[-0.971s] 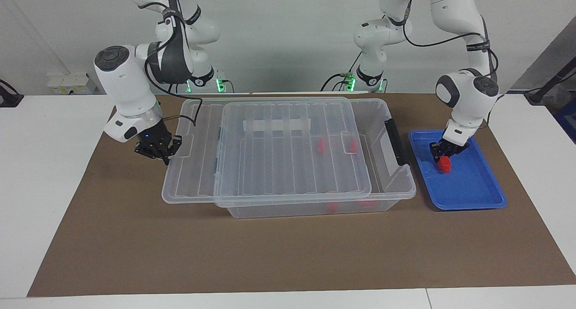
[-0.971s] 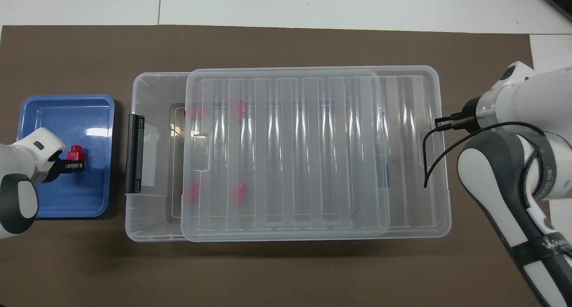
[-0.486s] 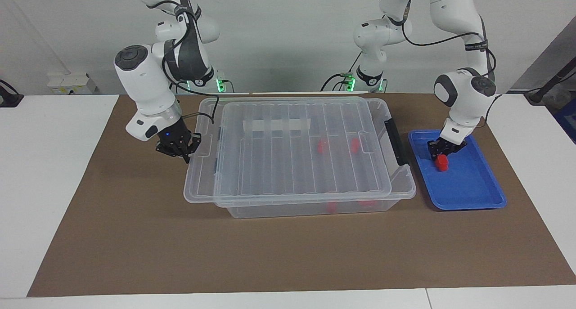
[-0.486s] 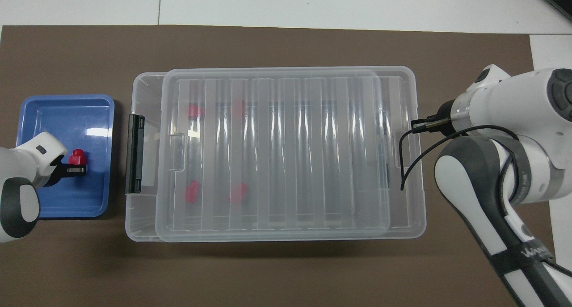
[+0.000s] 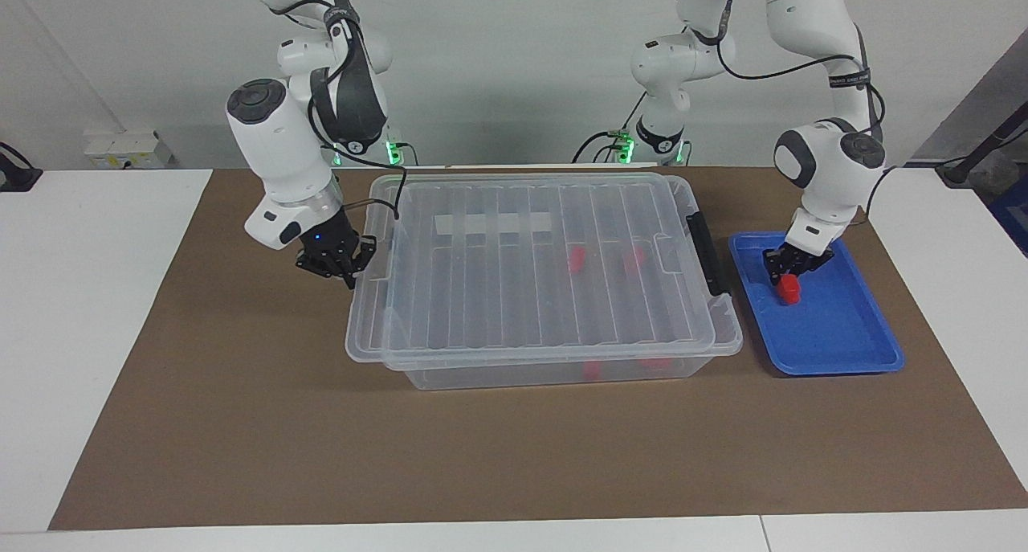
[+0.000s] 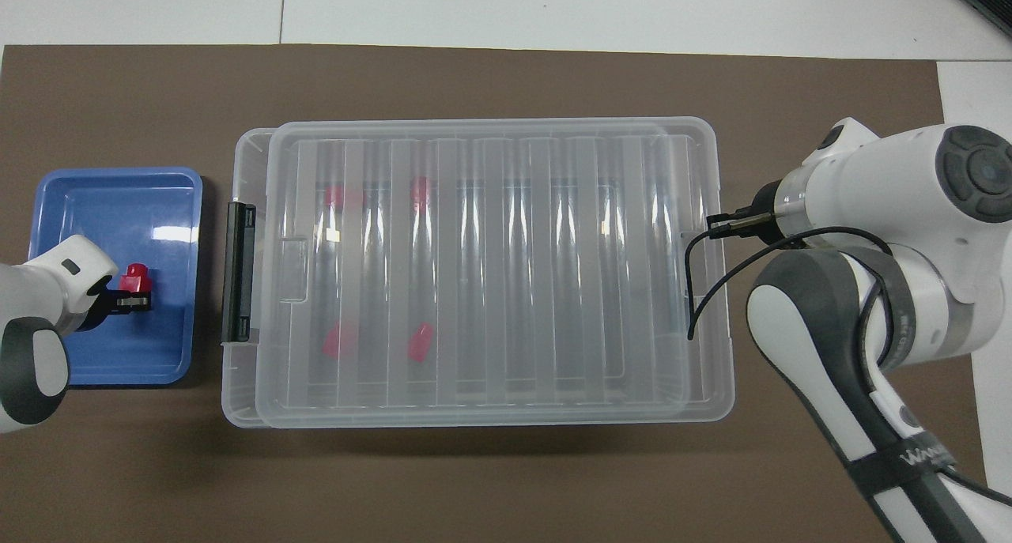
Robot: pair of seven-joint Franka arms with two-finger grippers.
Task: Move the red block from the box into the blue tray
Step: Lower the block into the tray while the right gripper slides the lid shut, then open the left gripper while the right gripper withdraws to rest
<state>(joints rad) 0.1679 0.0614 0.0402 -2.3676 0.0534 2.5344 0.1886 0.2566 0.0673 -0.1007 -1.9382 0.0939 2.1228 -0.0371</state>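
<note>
Red: small plastic block (image 5: 789,289) pinched in left gripper (image 5: 786,272), low over shallow blue plastic tray (image 5: 835,351), frame right; release gently. Right gripper (image 5: 336,264), pressed together on clear ribbed lid (image 5: 530,279) of transparent box (image 5: 554,371), should seat it squarely.

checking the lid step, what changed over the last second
The right gripper, shut on the lid, slid it toward the left arm's end, nearly covering the box. The left gripper stayed shut on the red block in the blue tray.
</note>
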